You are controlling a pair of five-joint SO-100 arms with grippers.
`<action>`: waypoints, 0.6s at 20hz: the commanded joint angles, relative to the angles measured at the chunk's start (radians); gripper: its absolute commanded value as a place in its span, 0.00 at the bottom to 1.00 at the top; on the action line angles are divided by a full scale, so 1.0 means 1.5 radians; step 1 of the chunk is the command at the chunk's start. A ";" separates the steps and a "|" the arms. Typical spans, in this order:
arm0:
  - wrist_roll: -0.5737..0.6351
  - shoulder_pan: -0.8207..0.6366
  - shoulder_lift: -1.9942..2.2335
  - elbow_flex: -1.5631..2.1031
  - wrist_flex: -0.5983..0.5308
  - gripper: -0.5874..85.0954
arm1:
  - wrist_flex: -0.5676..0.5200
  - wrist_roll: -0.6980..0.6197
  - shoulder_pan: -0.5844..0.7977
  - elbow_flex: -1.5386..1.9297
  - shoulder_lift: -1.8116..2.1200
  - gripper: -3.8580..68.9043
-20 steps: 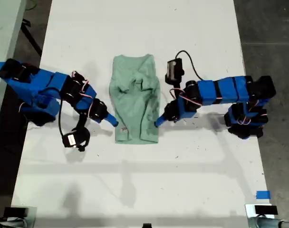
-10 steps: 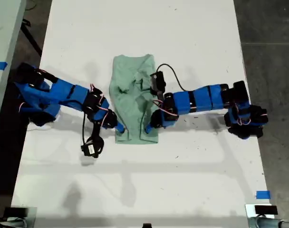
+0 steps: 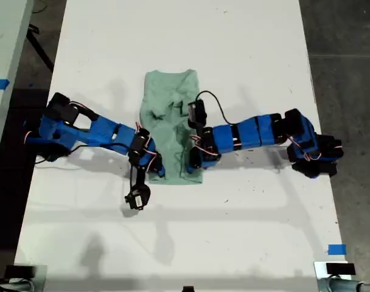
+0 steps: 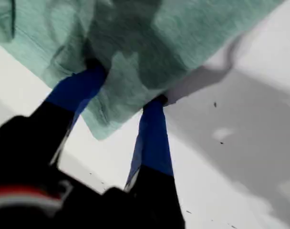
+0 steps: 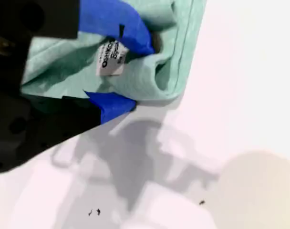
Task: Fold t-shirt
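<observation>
Jaws of my first gripper (image 4: pixel 130 102) and my second gripper (image 5: pixel 128 71) straddle the t-shirt (image 3: pixel 171 112) hem corners; pinch both layers fully, then lift together.

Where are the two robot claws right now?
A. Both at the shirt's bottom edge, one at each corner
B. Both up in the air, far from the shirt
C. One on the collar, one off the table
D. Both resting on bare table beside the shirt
A: in the exterior view both arms reach the t-shirt's lower hem, my first gripper and my second gripper each straddling cloth.
</observation>
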 commanded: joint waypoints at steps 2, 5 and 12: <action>0.005 -0.007 0.000 -0.012 0.028 0.01 | -0.009 0.039 -0.020 -0.039 0.005 0.04; 0.006 0.010 0.015 -0.045 0.070 0.01 | -0.010 0.042 -0.031 -0.050 0.043 0.04; 0.024 0.111 0.053 -0.183 0.149 0.01 | -0.018 0.075 -0.108 -0.050 0.142 0.04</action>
